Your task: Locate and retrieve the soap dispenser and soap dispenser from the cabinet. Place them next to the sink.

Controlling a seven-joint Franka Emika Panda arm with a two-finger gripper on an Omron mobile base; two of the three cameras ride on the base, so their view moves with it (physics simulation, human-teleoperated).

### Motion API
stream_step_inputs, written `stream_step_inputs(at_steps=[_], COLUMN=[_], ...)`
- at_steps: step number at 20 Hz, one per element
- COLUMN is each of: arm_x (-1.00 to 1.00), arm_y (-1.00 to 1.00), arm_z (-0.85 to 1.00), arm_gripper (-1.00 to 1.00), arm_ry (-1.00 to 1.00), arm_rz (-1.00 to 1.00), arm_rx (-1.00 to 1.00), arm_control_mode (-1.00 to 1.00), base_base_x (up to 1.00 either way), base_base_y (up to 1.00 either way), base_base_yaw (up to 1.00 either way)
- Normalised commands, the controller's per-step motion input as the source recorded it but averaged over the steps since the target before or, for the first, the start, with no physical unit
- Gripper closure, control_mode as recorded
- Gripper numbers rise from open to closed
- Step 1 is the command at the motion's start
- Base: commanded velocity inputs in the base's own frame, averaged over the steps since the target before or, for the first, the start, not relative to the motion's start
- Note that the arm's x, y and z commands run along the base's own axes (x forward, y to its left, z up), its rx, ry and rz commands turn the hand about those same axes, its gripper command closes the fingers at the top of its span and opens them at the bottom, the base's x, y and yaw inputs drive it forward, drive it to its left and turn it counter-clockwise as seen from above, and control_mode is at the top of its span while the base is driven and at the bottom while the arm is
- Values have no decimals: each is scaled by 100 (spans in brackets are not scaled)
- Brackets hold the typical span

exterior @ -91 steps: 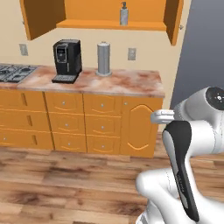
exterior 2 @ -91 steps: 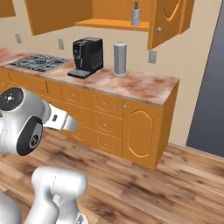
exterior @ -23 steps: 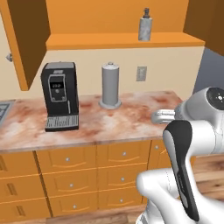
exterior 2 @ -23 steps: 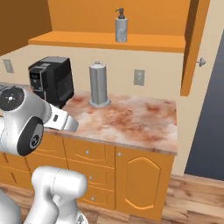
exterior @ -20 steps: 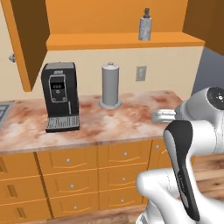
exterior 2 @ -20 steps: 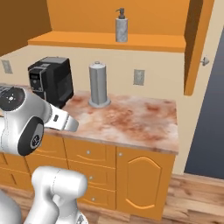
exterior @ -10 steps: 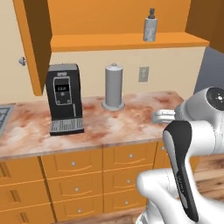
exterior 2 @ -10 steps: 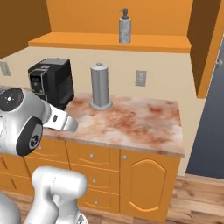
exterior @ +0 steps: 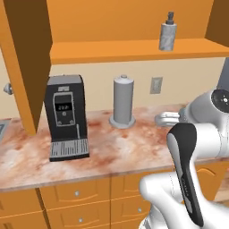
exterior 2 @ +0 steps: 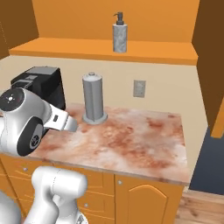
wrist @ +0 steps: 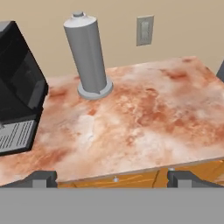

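A mottled light grey soap dispenser point(exterior: 167, 33) point(exterior 2: 119, 35) with a dark pump stands on the orange shelf board of the open cabinet point(exterior: 112, 50) point(exterior 2: 65, 46), high above the counter. My gripper point(wrist: 113, 179) is open, its two dark fingertips point(wrist: 41, 178) spread wide with nothing between them. It hovers at the counter's front edge, well below the shelf. My arm is folded close to the base. The sink is out of view.
On the marbled reddish counter point(wrist: 144, 113) stand a tall plain grey cylinder on a round base point(exterior: 123, 102) point(exterior 2: 94, 98) point(wrist: 89, 57) and a black coffee machine point(exterior: 67, 117) point(exterior 2: 41, 87). The cabinet doors hang open at left point(exterior: 27, 58) and right point(exterior 2: 210, 65). Drawers sit below.
The base has driven closer to the counter, so the cabinet, shelf and counter items appear larger and nearer. The arm has kept its folded pose.
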Motion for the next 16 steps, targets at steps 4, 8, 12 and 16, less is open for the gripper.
stream_step_inputs(at_steps=[4, 8, 12, 16], arm_x=[0, 0, 0, 0], arm_y=[0, 0, 0, 0], arm_z=[0, 0, 0, 0], arm_gripper=[-100, -100, -100, -100], arm_ry=[0, 0, 0, 0], arm_rz=[0, 0, 0, 0], arm_rx=[0, 0, 0, 0], arm_control_mode=[100, 100, 100, 100], base_base_x=[64, 53, 42, 17], base_base_y=[1, -1, 0, 0], base_base_yaw=[5, 8, 2, 1])
